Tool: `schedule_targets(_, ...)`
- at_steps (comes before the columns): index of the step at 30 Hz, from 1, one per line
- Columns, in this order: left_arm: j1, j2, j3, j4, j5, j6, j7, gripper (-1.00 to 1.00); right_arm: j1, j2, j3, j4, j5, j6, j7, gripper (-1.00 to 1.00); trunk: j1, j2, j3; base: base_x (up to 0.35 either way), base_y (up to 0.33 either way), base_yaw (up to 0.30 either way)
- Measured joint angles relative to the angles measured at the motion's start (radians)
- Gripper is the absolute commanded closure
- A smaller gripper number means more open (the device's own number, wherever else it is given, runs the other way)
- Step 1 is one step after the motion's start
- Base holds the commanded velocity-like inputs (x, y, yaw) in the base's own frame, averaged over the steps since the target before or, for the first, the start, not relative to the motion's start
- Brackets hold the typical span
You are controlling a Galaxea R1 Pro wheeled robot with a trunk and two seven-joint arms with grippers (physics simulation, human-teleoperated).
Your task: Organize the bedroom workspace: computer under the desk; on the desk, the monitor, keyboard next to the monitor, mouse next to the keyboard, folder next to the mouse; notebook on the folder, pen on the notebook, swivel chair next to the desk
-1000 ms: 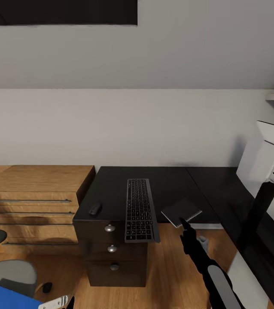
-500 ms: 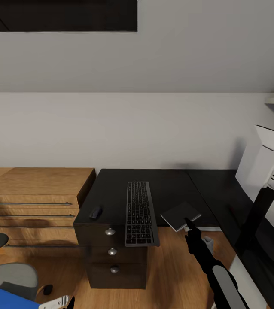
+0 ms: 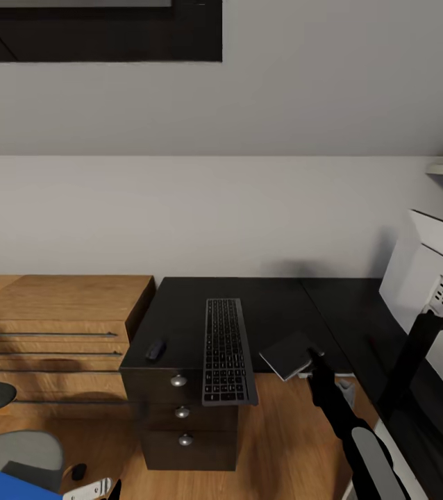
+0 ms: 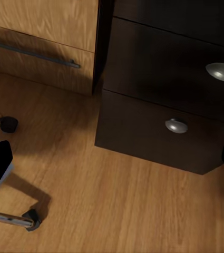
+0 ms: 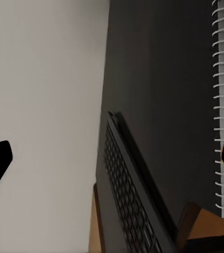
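The right tool has carried the notebook slightly further along the table's front edge. It stays closed on the notebook. The folder isn't yet placed.

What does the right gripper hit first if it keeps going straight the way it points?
Probably the notebook: the right gripper sits at its near edge, aimed across the desk toward the wall. Its wrist camera shows the spiral binding close ahead. Whether they already touch is unclear.

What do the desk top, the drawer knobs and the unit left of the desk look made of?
The desk top looks like matte black laminate or painted board, with flat colour and only faint sheen. The drawer knobs look like brushed metal: silvery with soft highlights. The shelf-and-drawer unit looks like light wood or veneer, showing grain.
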Motion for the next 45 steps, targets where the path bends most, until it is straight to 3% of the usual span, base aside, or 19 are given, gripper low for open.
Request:
schedule_targets(7,0.0,0.0,0.0,0.0,0.0,0.0,0.0,-1.0,0.0,0.001,-0.003,-0.028,0.012,-0.003,-0.002,-1.0,-0.027,0.049,0.022,0.0,0.0,0.0)
schedule_targets(11,0.0,0.0,0.0,0.001,0.0,0.0,0.0,-1.0,0.0,0.001,-0.003,-0.034,0.054,-0.003,-0.015,-1.0,-0.042,0.077,0.034,0.0,0.0,0.0)
schedule_targets(14,0.0,0.0,0.0,0.001,0.0,0.0,0.0,-1.0,0.0,0.002,-0.001,-0.049,0.133,-0.002,-0.054,-1.0,-0.054,0.098,0.044,0.0,0.0,0.0)
schedule_targets(15,0.0,0.0,0.0,0.001,0.0,0.0,0.0,-1.0,0.0,0.003,0.0,-0.062,0.185,-0.002,-0.076,-1.0,-0.058,0.105,0.047,0.0,0.0,0.0)
schedule_targets(19,0.0,0.0,-0.001,0.002,0.0,0.0,0.0,-1.0,0.006,0.005,-0.001,-0.092,0.309,-0.001,-0.119,-1.0,-0.073,0.133,0.06,0.0,0.0,0.0)
schedule_targets(20,0.0,0.0,-0.001,0.002,0.0,0.0,0.0,-1.0,0.01,0.007,-0.001,-0.108,0.371,0.0,-0.138,-1.0,-0.077,0.14,0.063,0.0,0.0,0.0)
schedule_targets(22,0.0,0.0,0.0,0.002,0.0,0.0,0.0,-1.0,0.016,0.008,-0.001,-0.128,0.432,0.0,-0.158,-1.0,-0.084,0.154,0.069,0.0,0.0,0.0)
schedule_targets(25,0.0,0.0,0.0,0.002,0.0,0.0,0.001,-1.0,0.028,0.009,0.0,-0.164,0.506,0.001,-0.181,-1.0,-0.096,0.175,0.078,0.0,0.0,0.0)
schedule_targets(29,0.0,0.0,-0.001,0.002,0.0,0.0,0.001,-1.0,0.056,0.012,0.005,-0.229,0.571,0.003,-0.199,-1.0,-0.111,0.203,0.091,0.0,0.0,0.0)
schedule_targets(31,0.0,0.0,-0.001,0.002,0.0,0.0,0.001,-1.0,0.07,0.012,0.021,-0.258,0.594,0.005,-0.203,-1.0,-0.119,0.217,0.097,0.0,0.0,0.0)
schedule_targets(34,0.0,0.0,-0.001,0.002,0.0,0.0,0.001,-1.0,0.078,0.002,0.081,-0.278,0.666,0.013,-0.209,-1.0,-0.13,0.238,0.107,0.0,0.0,0.0)
schedule_targets(35,0.0,0.0,-0.001,0.002,0.0,0.0,0.001,-1.0,0.08,-0.004,0.119,-0.288,0.728,0.016,-0.211,-1.0,-0.134,0.245,0.11,0.0,0.0,0.0)
schedule_targets(37,0.0,0.0,-0.001,0.002,0.0,0.0,0.001,-1.0,0.082,-0.013,0.155,-0.301,0.803,0.022,-0.211,-1.0,-0.142,0.259,0.116,0.0,0.0,0.0)
schedule_targets(38,0.0,0.0,-0.001,0.002,0.0,0.0,0.001,-1.0,0.084,-0.024,0.186,-0.312,0.881,0.027,-0.211,-1.0,-0.146,0.266,0.119,0.0,0.0,0.0)
schedule_targets(42,0.0,0.0,-0.001,0.002,0.0,-0.001,0.002,-1.0,0.087,-0.032,0.24,-0.329,1.045,0.037,-0.214,-1.0,-0.161,0.294,0.132,0.0,0.0,0.0)
schedule_targets(45,0.0,0.0,-0.001,0.003,-0.001,-0.001,0.002,-1.0,0.089,-0.025,0.255,-0.334,1.093,0.039,-0.223,-1.0,-0.173,0.315,0.141,0.0,0.0,0.0)
